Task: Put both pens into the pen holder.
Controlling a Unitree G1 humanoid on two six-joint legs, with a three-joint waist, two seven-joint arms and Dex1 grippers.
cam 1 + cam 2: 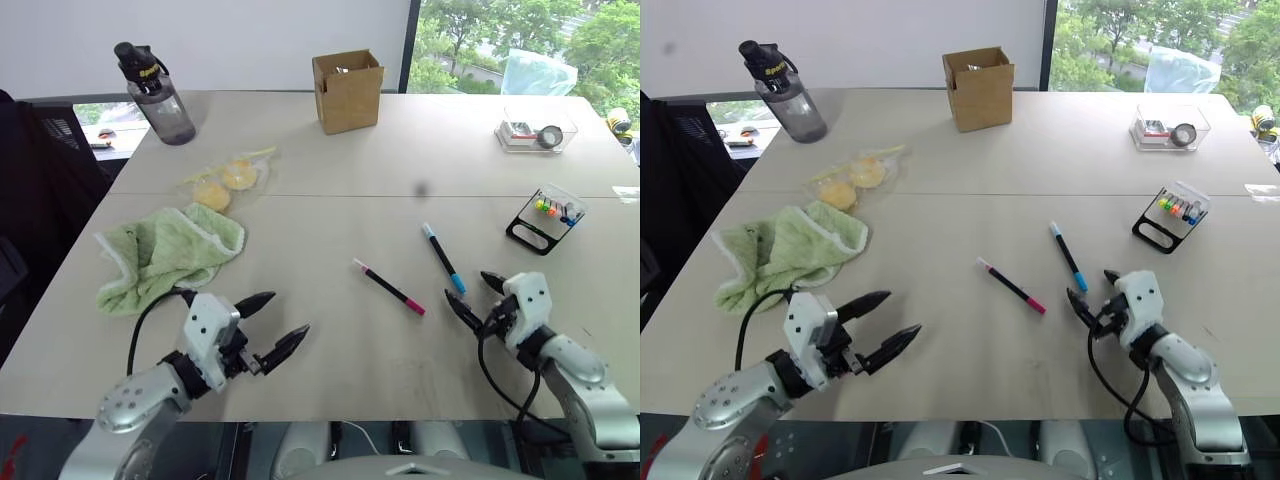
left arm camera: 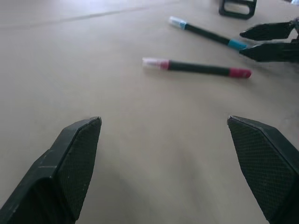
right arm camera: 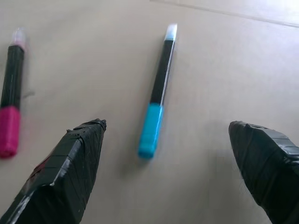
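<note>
Two pens lie flat on the beige table (image 1: 330, 360). The blue-capped pen (image 1: 443, 258) is right of centre and the pink-ended pen (image 1: 389, 287) lies just left of it. My right gripper (image 1: 465, 284) is open, its fingertips straddling the near blue end of the blue-capped pen (image 3: 159, 88) without touching it. Low over the table's near left, my left gripper (image 1: 289, 312) is open and empty, pointing toward the pink-ended pen (image 2: 196, 68). The pen holder (image 1: 547, 217), black-framed with colourful caps under clear plastic, stands at the right, beyond the right gripper.
A green cloth (image 1: 165, 250) lies at the left, with a clear bag of yellow pieces (image 1: 225, 178) behind it. A dark water bottle (image 1: 158, 95), a brown cardboard box (image 1: 347, 92) and a clear tray (image 1: 537, 130) stand along the far side.
</note>
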